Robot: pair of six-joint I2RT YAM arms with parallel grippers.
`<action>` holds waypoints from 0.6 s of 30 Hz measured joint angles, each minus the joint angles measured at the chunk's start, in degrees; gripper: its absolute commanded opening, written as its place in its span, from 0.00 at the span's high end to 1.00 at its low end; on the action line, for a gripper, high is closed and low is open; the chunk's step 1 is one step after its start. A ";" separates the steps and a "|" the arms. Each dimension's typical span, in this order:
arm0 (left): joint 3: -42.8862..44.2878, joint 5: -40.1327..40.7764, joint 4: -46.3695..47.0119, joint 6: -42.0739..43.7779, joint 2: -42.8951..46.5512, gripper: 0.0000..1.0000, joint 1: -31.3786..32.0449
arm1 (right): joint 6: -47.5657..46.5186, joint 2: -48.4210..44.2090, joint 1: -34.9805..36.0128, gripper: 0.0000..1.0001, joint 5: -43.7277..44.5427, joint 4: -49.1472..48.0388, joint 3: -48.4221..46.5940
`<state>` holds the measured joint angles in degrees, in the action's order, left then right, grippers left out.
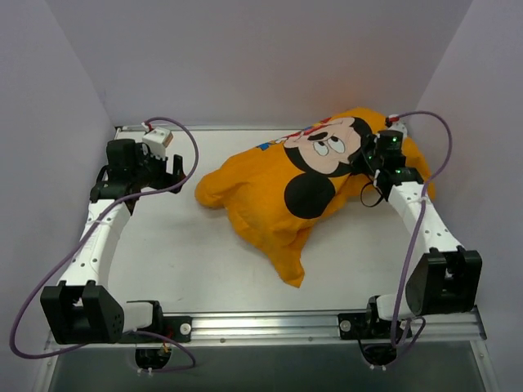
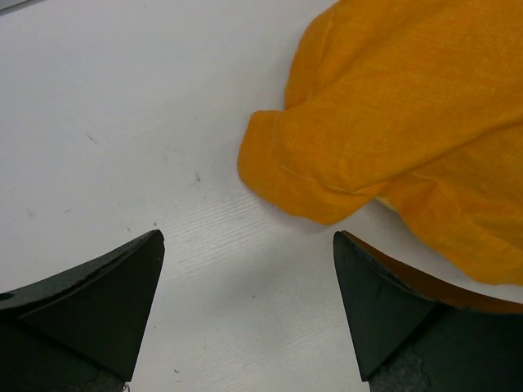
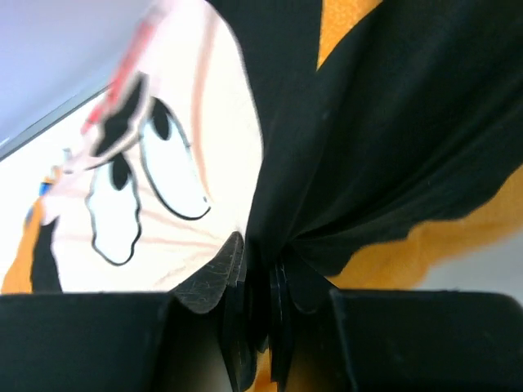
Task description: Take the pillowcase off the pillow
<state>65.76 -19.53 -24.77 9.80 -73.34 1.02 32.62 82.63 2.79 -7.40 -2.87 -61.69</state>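
Note:
The orange-yellow pillowcase point(image 1: 261, 192) with the Mickey Mouse face up lies bulging across the middle and back right of the table. The pillow is hidden inside it. My right gripper point(image 1: 370, 161) sits on the face's right side. In the right wrist view it point(image 3: 261, 255) is shut on a pinched fold of the pillowcase point(image 3: 384, 122), in the black part of the print. My left gripper point(image 1: 176, 168) hovers at the back left, open. In its wrist view the jaws point(image 2: 245, 238) stand wide over bare table, just short of the pillowcase's left corner point(image 2: 319, 171).
White walls enclose the white table point(image 1: 188, 261) on the left, back and right. An aluminium rail point(image 1: 270, 325) with both arm bases runs along the near edge. Purple cables loop beside each arm.

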 measured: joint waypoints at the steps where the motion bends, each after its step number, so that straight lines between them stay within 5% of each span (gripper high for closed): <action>1: 0.44 0.02 -0.94 0.11 0.22 0.06 0.00 | -1.68 -1.70 -0.37 1.00 1.18 3.30 -2.14; 12: 5.01 -0.02 -8.15 1.44 3.45 0.06 -0.02 | -24.33 -3.93 -1.70 1.00 16.96 33.29 -42.62; 18: 5.53 -2.23 -9.86 1.42 3.80 0.06 -0.11 | -34.84 10.14 13.57 1.00 21.75 42.62 -63.69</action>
<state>71.29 -21.76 -34.63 11.22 -69.54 0.91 -2.22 92.77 16.36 14.35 39.75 -125.38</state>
